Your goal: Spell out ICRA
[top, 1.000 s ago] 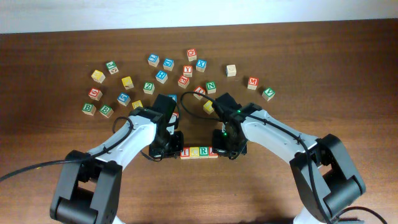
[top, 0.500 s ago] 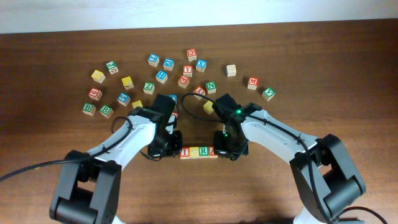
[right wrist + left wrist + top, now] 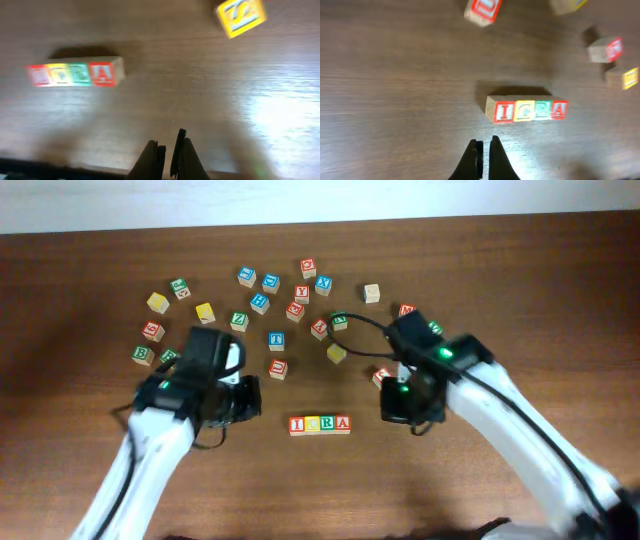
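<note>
We log ICRA cube row point(image 3: 320, 424) on the surface point(image 3: 320, 490); left fingers point(image 3: 469, 162) and right fingers point(image 3: 151, 160) closed, empty (apart from row).

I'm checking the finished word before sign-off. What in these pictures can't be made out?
- Right wrist view: blur smears the first three letters of the ICRA row; only the A reads.
- Overhead: blurred arms cover the left hand and right hand.
- Left wrist view: the top edge cuts off a red-printed cube, letter unreadable.
</note>
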